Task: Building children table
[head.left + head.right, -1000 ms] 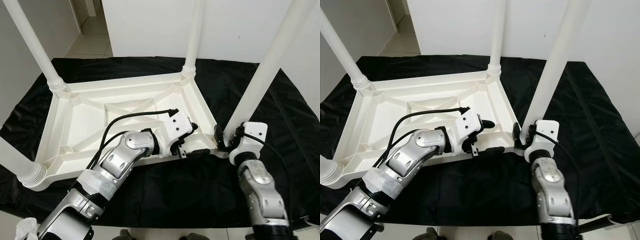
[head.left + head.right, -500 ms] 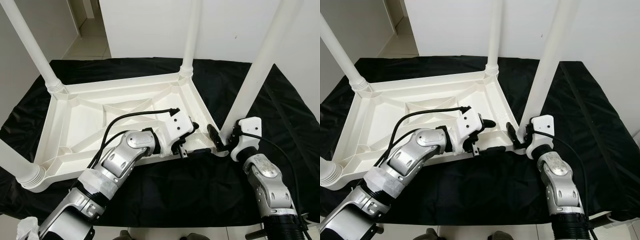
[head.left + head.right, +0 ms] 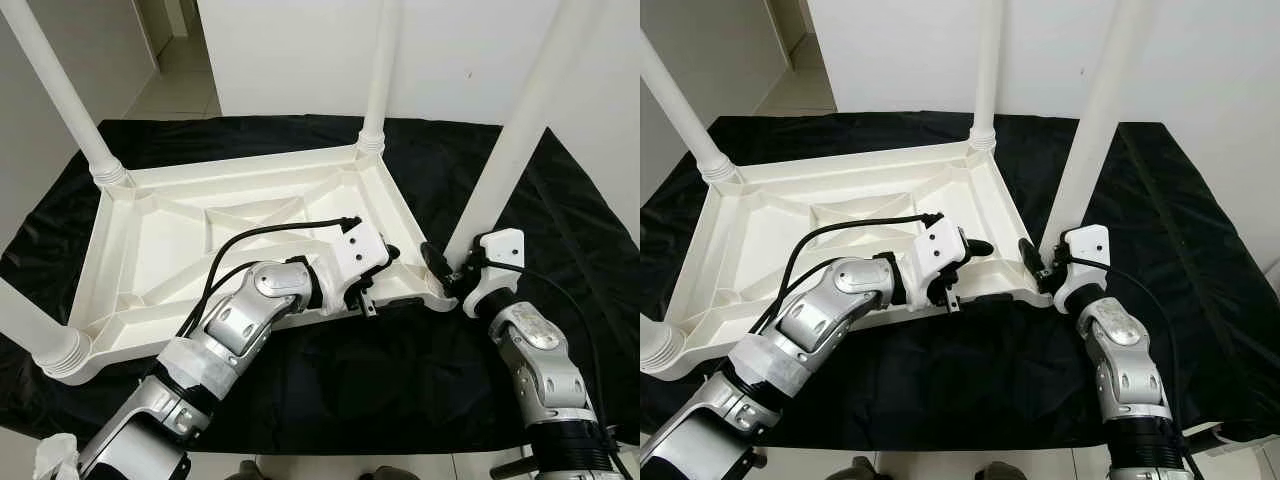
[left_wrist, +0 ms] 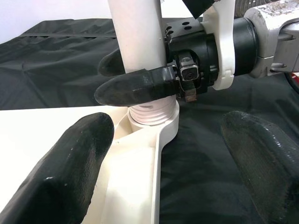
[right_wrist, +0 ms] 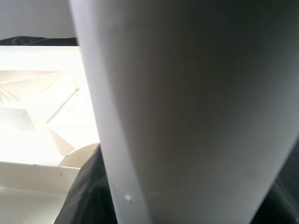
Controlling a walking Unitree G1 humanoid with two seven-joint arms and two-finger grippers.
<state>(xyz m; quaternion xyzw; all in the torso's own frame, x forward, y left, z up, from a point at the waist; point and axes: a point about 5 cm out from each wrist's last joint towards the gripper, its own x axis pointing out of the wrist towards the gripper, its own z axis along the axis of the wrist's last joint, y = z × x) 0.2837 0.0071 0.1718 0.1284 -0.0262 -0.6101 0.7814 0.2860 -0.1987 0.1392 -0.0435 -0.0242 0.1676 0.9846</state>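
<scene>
A white plastic children's table (image 3: pixel 150 250) lies upside down on a black cloth, with its legs pointing up. My right gripper (image 3: pixel 447 270) is at the foot of the near right leg (image 3: pixel 510 150), just above the threaded collar (image 4: pixel 152 114). One black finger (image 4: pixel 135 86) lies across the front of the leg and the other is behind it, so the gripper is shut on the leg. My left gripper (image 3: pixel 392 278) stands open astride the table's near rim beside that corner. One finger is over the underside and one is over the cloth.
Three more legs stand at the far left (image 3: pixel 60 90), far right (image 3: pixel 380 70) and near left (image 3: pixel 30 325) corners. The black cloth (image 3: pixel 330 390) covers the worktop around the table. A white wall (image 3: pixel 450 50) stands behind, with a doorway at the far left.
My right wrist has turned at the foot of the leg: its finger swung out, then came back against the leg. The right forearm shifted rightward. My left arm stayed put.
</scene>
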